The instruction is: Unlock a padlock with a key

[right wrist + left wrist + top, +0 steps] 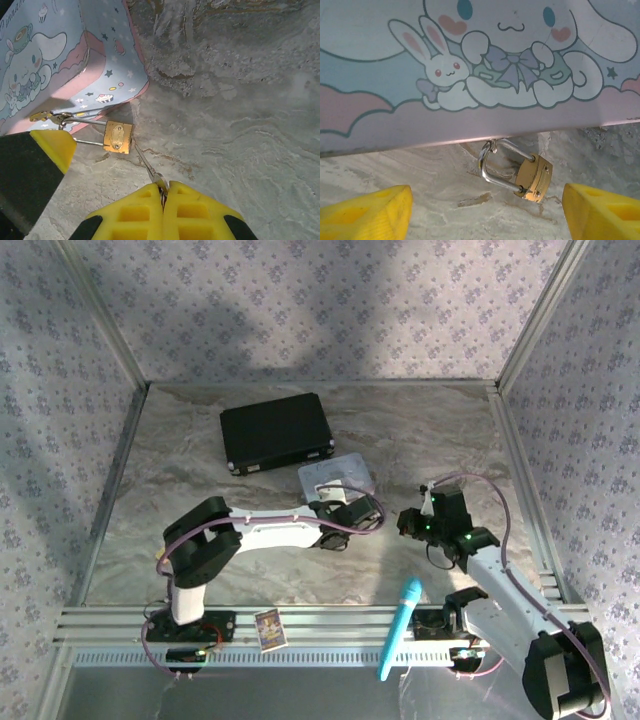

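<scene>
The small brass padlock (535, 178) hangs by its silver shackle (490, 167) from the clasp of a pastel cartoon tin (470, 75) and rests on the table. My left gripper (485, 212) is open, with one yellow finger on each side and the padlock just ahead, untouched. My right gripper (163, 194) is shut on the head of the thin silver key (146, 162). The key's tip is still short of the padlock. From above, both grippers (362, 512) (405, 523) face each other near the tin (335, 478), with a gap between them.
A black case (277, 432) lies behind the tin. A teal-blue pen-like object (400, 628) and a small card (270, 628) sit on the front rail. Patterned walls close in the marbled table (200, 480) on three sides.
</scene>
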You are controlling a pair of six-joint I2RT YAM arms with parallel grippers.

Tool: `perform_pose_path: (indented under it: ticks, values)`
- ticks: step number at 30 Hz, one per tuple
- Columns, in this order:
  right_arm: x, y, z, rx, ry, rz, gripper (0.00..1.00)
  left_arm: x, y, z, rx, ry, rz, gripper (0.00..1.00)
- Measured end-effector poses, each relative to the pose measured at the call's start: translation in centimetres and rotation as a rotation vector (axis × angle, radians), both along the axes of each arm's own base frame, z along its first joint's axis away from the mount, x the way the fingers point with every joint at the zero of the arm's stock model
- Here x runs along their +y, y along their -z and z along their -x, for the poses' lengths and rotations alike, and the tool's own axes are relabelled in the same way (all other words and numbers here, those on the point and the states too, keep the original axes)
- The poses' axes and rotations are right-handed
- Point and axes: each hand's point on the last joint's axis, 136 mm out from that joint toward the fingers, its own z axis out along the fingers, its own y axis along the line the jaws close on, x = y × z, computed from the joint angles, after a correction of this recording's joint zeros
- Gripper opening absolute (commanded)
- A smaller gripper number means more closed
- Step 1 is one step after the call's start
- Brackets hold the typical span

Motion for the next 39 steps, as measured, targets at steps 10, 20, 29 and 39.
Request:
perform_pose_path:
  ticks: [10,20,29,39]
  values:
    - [-0.1,-0.5,0.9,-0.049,-0.003,-0.035,0.0,-1.4,0.5,-1.7,-0.02,-0.016,-0.074,0.76]
    - [0.0,-0.6,1.6,-0.049,0.008,-0.07,0.0,-0.4,3.1,-2.0,0.011,-0.029,-0.179,0.67]
    - [0.7,-0.2,1.9,-0.03,-0.007,-0.11,0.0,1.6,4.0,-0.8,0.009,0.001,-0.168,0.56]
    - [2.2,1.4,2.9,0.037,-0.103,-0.144,0.0,1.5,3.9,-0.7,-0.01,0.064,-0.101,0.53]
